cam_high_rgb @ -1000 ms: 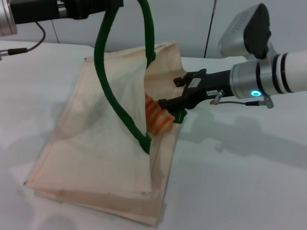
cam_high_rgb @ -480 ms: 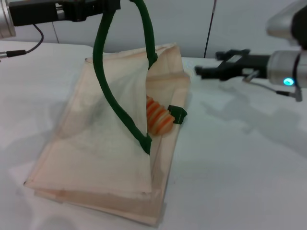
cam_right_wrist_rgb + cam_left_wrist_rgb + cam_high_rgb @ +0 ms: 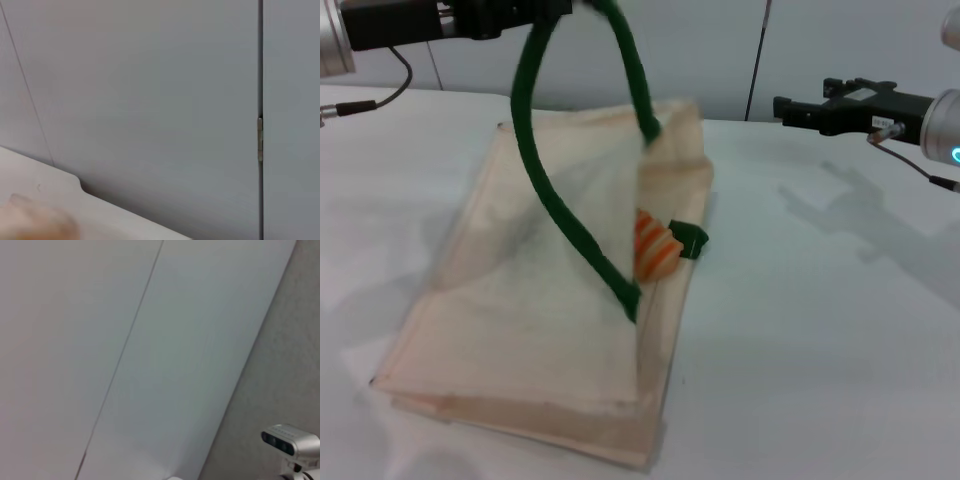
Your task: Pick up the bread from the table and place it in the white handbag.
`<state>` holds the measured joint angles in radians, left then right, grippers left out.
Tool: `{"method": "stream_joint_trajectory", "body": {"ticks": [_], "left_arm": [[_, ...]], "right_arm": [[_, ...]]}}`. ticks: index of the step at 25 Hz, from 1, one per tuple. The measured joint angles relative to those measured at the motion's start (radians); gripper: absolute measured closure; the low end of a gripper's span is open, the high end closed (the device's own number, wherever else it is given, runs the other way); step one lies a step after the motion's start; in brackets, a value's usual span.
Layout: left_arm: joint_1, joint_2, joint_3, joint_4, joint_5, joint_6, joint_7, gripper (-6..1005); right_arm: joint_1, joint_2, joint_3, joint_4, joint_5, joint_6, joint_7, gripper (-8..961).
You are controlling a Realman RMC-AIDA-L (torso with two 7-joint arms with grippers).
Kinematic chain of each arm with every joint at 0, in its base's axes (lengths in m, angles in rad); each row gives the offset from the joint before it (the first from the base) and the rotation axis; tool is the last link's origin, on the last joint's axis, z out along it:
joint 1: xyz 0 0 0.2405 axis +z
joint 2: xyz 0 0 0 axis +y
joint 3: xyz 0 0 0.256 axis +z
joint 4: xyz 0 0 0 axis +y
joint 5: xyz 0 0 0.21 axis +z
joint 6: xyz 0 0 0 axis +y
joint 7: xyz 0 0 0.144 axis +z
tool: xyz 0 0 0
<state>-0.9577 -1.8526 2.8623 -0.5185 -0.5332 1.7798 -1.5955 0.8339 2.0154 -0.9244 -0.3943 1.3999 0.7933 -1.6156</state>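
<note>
The white handbag lies flat on the table, its upper side pulled up into a tent. High at the top left, my left gripper is shut on the bag's green rope handle. The bread, orange and cream striped, lies in the bag's mouth beside a green tab, half hidden by the raised fabric. My right gripper hovers above the table at the right, well clear of the bag, open and holding nothing. Neither wrist view shows the bread or the fingers.
A grey panelled wall stands behind the table. A black cable runs along the far left. The right wrist view shows the table's far corner against the wall. White tabletop stretches to the right of the bag.
My right gripper has let go of the bread and pulled back up and to the right. The bread stays in the bag's mouth. The raised fabric has shifted to cover more of it.
</note>
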Motion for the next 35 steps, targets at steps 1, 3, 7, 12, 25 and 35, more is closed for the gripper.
{"method": "stream_joint_trajectory", "body": {"ticks": [1, 3, 7, 12, 25, 35], "left_arm": [[0.0, -0.001, 0.0, 0.0, 0.0, -0.007, -0.003, 872], [-0.001, -0.004, 0.0, 0.0, 0.0, -0.019, -0.009, 836], [-0.002, -0.007, 0.0, 0.0, -0.001, -0.029, -0.015, 690], [0.003, -0.016, -0.001, 0.0, -0.034, -0.062, -0.023, 495], [0.085, -0.11, -0.002, -0.013, -0.249, -0.067, 0.271, 207], [0.15, -0.18, -0.018, 0.043, -0.347, -0.171, 0.605, 202]], "right_arm": [[0.0, 0.0, -0.001, 0.001, -0.001, 0.0, -0.002, 60], [-0.004, 0.001, -0.002, 0.007, -0.004, 0.0, -0.015, 60], [-0.012, 0.003, 0.003, 0.012, 0.001, -0.002, -0.038, 60], [-0.013, 0.005, 0.019, 0.012, 0.003, -0.002, -0.044, 60], [-0.082, 0.006, 0.124, 0.074, 0.301, 0.124, -0.4, 60], [-0.12, 0.007, 0.13, 0.181, 0.606, 0.157, -0.701, 60]]}}
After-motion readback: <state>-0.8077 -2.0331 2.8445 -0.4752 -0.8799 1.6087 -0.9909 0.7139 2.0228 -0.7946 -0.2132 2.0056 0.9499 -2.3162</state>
